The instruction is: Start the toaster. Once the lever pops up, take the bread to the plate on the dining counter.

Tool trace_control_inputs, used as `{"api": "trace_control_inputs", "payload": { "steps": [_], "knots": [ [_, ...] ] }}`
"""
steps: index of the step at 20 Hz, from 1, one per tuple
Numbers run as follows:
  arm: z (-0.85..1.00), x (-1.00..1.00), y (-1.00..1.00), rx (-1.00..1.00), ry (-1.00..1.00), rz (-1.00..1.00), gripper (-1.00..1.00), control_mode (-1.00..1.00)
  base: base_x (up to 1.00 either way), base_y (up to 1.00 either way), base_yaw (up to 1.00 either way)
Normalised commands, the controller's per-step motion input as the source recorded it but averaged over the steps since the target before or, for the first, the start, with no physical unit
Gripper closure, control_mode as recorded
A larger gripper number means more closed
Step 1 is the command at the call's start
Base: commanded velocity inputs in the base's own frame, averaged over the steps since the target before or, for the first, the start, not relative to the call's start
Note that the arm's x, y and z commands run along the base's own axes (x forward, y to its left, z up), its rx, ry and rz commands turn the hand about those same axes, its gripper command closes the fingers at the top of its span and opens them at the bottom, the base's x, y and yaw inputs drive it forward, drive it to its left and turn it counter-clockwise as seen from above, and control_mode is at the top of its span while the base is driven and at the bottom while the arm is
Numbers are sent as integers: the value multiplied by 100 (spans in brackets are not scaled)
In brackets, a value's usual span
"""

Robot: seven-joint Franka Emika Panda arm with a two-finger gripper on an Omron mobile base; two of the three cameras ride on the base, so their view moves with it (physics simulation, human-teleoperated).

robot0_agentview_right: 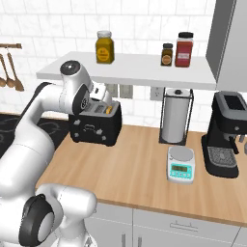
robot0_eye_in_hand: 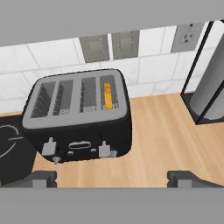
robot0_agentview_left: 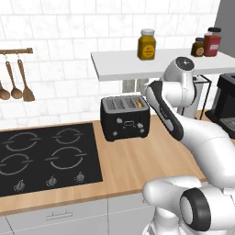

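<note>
Right, early days: my gripper (robot0_eye_in_hand: 112, 178) hangs above the black four-slot toaster (robot0_eye_in_hand: 78, 116), fingers spread as wide as they go and holding nothing. The bread (robot0_eye_in_hand: 107, 95) sits down in the far right slot, just its orange crust edge showing. Both levers, the left one (robot0_eye_in_hand: 49, 147) and the right one (robot0_eye_in_hand: 104, 149), stick out from the front face, and I judge the right one is pressed down, so the toaster is started. That leaves the rest: wait for the lever on the bread's side to pop, lift the slice, carry it to the plate on the dining counter.

From the hand camera, the toaster lies ahead and a little left of centre, its front face just beyond my fingertips (robot0_eye_in_hand: 40, 178), apart from them. The right lever is closest to the midline between them. Beside the toaster stands the paper towel holder (robot0_eye_in_hand: 205, 74), well clear of the hand.
</note>
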Motion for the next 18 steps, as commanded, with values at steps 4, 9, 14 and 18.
{"api": "trace_control_inputs", "payload": {
  "steps": [4,9,14,18],
  "knots": [
    [0,0,0,0,0,0,-100,-100,0,0,0],
    [0,0,0,0,0,0,-100,-100,0,0,0],
    [0,0,0,0,0,0,-100,-100,0,0,0],
    [0,0,0,0,0,0,-100,-100,0,0,0]
  ]
}}
